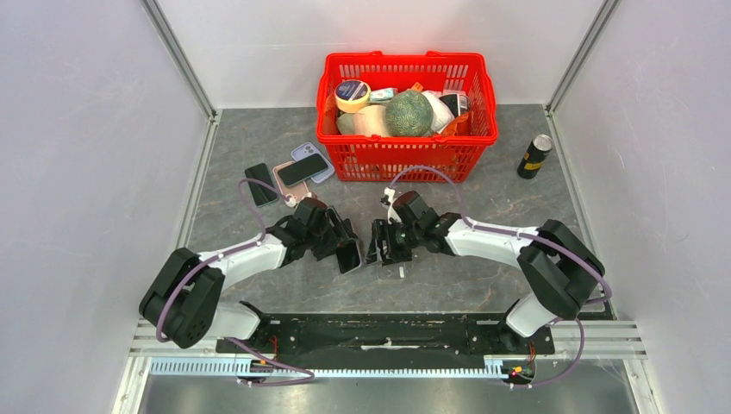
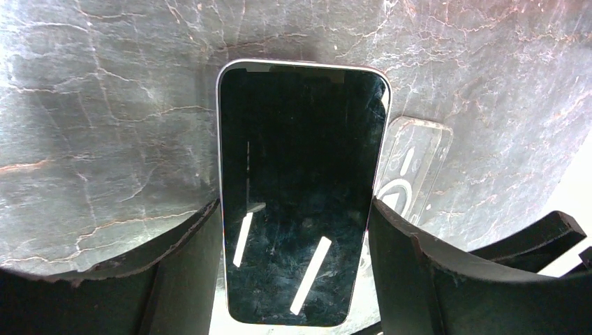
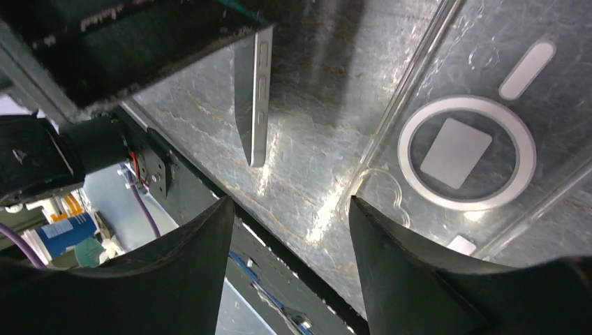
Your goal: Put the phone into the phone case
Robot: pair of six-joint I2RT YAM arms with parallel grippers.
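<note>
Left end effector [image 2: 294, 216] gripped the phone [image 2: 300, 174] by its long edges, one finger on each side, with the dark screen facing the wrist camera. From overhead, the left arm reached in from 7 o'clock with its elbow bent and its wrist angled toward the middle of the desk [image 1: 483, 216]. It carried the phone tilted and raised off the surface. The right arm mirrored it from 5 o'clock. The right end effector [image 3: 290, 202] stood open over the desk with nothing between its fingers. The two tools nearly met near the desk's centre.

The clear phone case [image 3: 475, 139] lay flat on the desk at about 6 o'clock from centre, just beside the right fingers. Its white ring and a pale rectangular patch showed through the plastic.

At 12 o'clock sat a red basket [image 1: 405, 159] holding a round green melon-like item [image 1: 408, 113], a yellow-rimmed tub [image 1: 352, 93] and other packets. A dark can [image 1: 534, 155] with a yellow band stood upright at 2 o'clock; its label was too small to read. At 10 o'clock lay a cluster of spare handsets [image 1: 289, 175], some overlapping.
</note>
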